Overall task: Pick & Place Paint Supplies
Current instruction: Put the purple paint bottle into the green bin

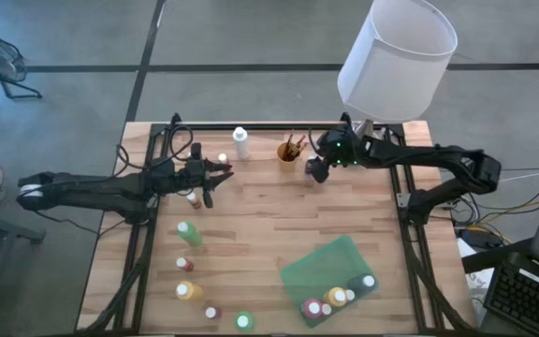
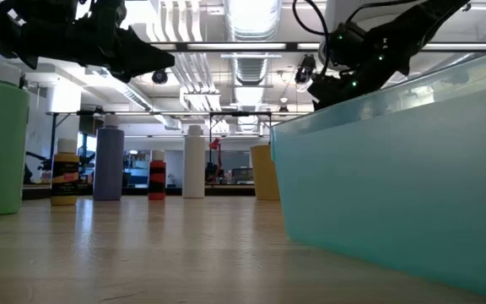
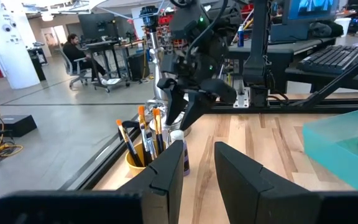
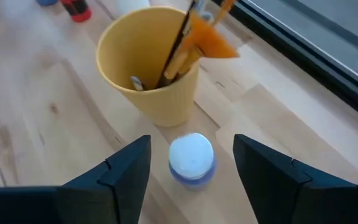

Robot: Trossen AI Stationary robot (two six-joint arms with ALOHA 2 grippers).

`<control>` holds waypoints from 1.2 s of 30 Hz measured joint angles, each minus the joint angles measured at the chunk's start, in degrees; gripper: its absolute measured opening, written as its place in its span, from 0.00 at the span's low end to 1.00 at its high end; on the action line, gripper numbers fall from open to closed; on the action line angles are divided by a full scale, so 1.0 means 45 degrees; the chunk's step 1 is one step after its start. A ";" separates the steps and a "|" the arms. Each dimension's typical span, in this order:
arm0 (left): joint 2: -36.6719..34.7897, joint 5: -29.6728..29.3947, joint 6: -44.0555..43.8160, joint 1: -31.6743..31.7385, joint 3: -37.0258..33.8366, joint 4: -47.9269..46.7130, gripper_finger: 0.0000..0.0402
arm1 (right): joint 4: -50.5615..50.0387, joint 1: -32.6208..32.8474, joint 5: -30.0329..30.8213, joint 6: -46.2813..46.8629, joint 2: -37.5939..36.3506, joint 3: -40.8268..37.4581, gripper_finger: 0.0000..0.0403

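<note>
Right wrist view puts the white-capped blue paint bottle (image 4: 192,160) upright on the table (image 4: 36,118), centred between the right tool's (image 4: 191,177) parted fingers, untouched, just beside the yellow brush cup (image 4: 146,68). A straight descent should straddle it. Left tool (image 1: 215,172) waits partly open, empty, farther off.

Yellow cup (image 4: 151,68), white-capped blue bottle (image 4: 192,159)

I see the white-shaded lamp (image 1: 396,61) just behind the right gripper (image 1: 318,172), the yellow cup (image 1: 288,161) just beside it, and the green tray (image 1: 318,264) well apart.
</note>
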 joint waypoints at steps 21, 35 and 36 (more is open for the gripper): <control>0.0005 0.0001 0.0000 0.0015 0.0004 0.0000 0.24 | -0.0023 0.0015 0.0322 -0.0065 0.0262 -0.0066 0.55; 0.0004 -0.0003 0.0000 0.0010 0.0004 0.0000 0.24 | -0.0058 0.0044 0.0363 -0.0037 0.0262 -0.0142 0.67; 0.0004 0.0001 0.0000 0.0010 0.0004 0.0000 0.24 | -0.0049 0.0044 0.0364 -0.0013 0.0262 -0.0151 0.67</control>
